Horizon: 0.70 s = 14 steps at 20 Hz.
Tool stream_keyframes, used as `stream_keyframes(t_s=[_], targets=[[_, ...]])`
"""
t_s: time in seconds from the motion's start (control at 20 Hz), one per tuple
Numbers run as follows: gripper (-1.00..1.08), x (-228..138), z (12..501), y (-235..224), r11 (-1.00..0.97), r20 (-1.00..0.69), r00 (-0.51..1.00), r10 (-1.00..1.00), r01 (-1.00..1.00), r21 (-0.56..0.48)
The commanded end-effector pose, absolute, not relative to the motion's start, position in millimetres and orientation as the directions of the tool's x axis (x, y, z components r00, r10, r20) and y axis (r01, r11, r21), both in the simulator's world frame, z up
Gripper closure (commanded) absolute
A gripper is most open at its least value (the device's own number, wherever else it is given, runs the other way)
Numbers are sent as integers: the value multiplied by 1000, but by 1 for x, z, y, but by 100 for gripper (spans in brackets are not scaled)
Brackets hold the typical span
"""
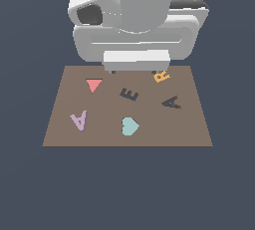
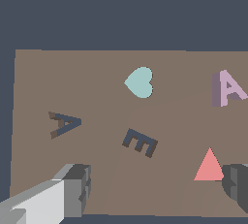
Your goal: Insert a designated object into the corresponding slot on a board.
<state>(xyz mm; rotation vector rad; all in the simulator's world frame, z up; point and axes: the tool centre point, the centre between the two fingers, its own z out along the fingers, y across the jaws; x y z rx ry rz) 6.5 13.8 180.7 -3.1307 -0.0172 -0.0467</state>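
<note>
The lilac letter A block lies flat on the brown board near its front corner on the exterior view's left; it also shows in the wrist view. The dark A-shaped slot is on the exterior view's right side of the board and also shows in the wrist view. My gripper hangs over the board's far edge, well away from both. In the wrist view the gripper is open and empty, its fingers spread wide.
A dark E-shaped recess sits mid-board. A teal heart, a red triangle and an orange R also lie on the board. The arm's bulky white body looms over the far edge.
</note>
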Motion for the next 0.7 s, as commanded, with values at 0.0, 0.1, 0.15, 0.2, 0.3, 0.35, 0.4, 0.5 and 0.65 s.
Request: stream_keyframes(t_s=[0.0, 0.1, 0.15, 0.2, 0.3, 0.35, 0.4, 0.5, 0.65], targets=[[-92, 6, 181, 14, -1000, 30, 999, 11, 11, -10], [-92, 7, 180, 13, -1000, 30, 999, 12, 13, -10], [-92, 7, 179, 12, -1000, 30, 999, 14, 15, -10], [-92, 7, 178, 11, -1000, 29, 999, 17, 17, -10], [-92, 8, 175, 7, -1000, 29, 999, 24, 24, -10], [-92, 9, 174, 5, -1000, 28, 999, 29, 29, -10], [-92, 10, 171, 2, -999, 28, 999, 34, 35, -9], [-92, 12, 166, -5, -999, 27, 999, 48, 48, -9], [-92, 16, 155, -18, -997, 24, 997, 74, 74, -8]])
